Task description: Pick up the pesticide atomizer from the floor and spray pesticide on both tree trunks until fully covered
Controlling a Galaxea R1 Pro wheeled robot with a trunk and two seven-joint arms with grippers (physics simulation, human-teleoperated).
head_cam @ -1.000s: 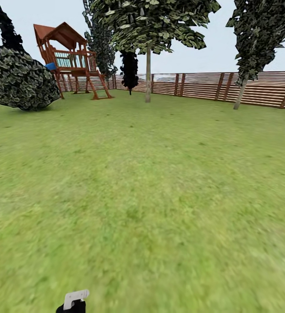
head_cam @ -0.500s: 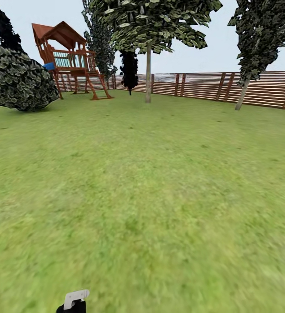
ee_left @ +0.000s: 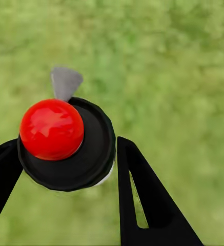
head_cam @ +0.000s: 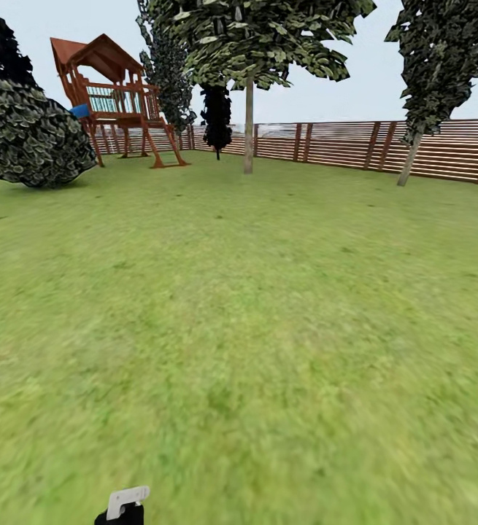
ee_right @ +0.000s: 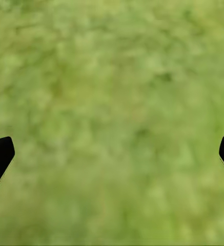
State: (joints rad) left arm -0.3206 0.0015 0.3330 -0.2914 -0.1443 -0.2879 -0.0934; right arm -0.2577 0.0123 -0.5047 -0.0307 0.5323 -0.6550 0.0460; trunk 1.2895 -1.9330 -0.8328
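Observation:
The pesticide atomizer (ee_left: pixel 65 143), a black round cap with a red button and a grey nozzle, sits between the two black fingers of my left gripper (ee_left: pixel 67 144), which is shut on it. A white part of my left arm pokes up at the bottom edge of the head view. My right gripper (ee_right: pixel 115 146) hangs open over bare grass. Two trees stand far ahead by the fence: one trunk (head_cam: pixel 248 124) at the centre, and a leaning trunk (head_cam: pixel 409 157) to the right. The floor (head_cam: pixel 268 328) between us is green lawn. No mist shows.
A brown slat fence (head_cam: pixel 341 146) runs along the back. A red wooden playset (head_cam: pixel 114 102) and a large round bush (head_cam: pixel 31 135) stand at the far left. A dark narrow tree (head_cam: pixel 217 117) stands beside the centre trunk.
The whole head view has shifted slightly: playset and bush slid left, the right tree slid right, so the camera has moved. The atomizer stays held at the same spot.

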